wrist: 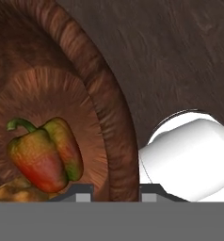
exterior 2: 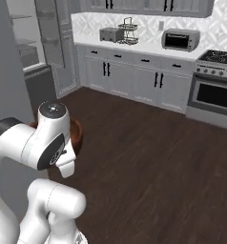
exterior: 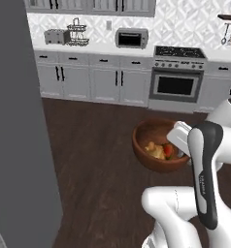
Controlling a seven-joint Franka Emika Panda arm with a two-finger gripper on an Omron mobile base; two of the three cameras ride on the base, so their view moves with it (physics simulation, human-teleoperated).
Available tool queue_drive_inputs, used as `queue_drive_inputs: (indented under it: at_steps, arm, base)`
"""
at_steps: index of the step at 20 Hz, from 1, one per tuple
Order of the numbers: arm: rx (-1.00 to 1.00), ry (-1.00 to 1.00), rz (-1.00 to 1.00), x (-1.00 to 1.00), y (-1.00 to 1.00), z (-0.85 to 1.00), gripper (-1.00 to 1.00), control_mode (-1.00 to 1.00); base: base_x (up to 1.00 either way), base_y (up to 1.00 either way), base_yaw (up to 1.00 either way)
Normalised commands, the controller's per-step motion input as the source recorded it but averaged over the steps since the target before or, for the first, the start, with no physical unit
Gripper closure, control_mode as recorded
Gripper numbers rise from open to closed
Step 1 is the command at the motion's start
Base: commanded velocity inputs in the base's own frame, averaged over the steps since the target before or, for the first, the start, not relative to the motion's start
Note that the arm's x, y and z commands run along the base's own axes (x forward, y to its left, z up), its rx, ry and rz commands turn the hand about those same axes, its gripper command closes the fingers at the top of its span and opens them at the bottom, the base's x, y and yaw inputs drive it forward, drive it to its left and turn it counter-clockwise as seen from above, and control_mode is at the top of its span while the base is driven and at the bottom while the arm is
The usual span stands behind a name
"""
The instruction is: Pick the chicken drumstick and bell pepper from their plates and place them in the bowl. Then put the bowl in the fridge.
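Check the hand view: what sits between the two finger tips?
The bowl's reddish-brown rim wall runs down between the gripper's tips; the bell pepper lies inside, beside the drumstick.

This is a kitchen in a home. Grey cabinets (exterior: 93,80) run along the back wall under a white bench (exterior: 98,50). A stove (exterior: 177,80) with a black oven door stands beside them. On the bench sit a toaster (exterior: 56,36), a wire rack (exterior: 77,33) and a small toaster oven (exterior: 132,38). The wall behind has a white patterned tile. The floor (exterior 2: 163,162) is dark wood. A tall grey fridge (exterior 2: 48,47) stands open, showing its shelves.
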Motion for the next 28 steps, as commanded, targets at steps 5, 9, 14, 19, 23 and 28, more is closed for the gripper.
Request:
queue_drive_inputs:
  at_steps: [5, 9, 14, 19, 23, 28]
  arm:
    - [0.00, 0.00, 0.00, 0.00, 0.00, 0.00, 1.00, 1.00]
    - [0.00, 0.00, 0.00, 0.00, 0.00, 0.00, 1.00, 1.00]
    - [0.00, 0.00, 0.00, 0.00, 0.00, 0.00, 1.00, 1.00]
    - [0.00, 0.00, 0.00, 0.00, 0.00, 0.00, 1.00, 1.00]
    - [0.00, 0.00, 0.00, 0.00, 0.00, 0.00, 1.00, 1.00]
    - [0.00, 0.00, 0.00, 0.00, 0.00, 0.00, 1.00, 1.00]
  base:
    - [1.00, -0.82, 0.42]
    - [1.00, -1.00, 0.38]
    - [1.00, -1.00, 0.39]
    - [1.00, -0.95, 0.42]
    - [1.00, -0.86, 0.45]
    - [1.00, -0.83, 0.48]
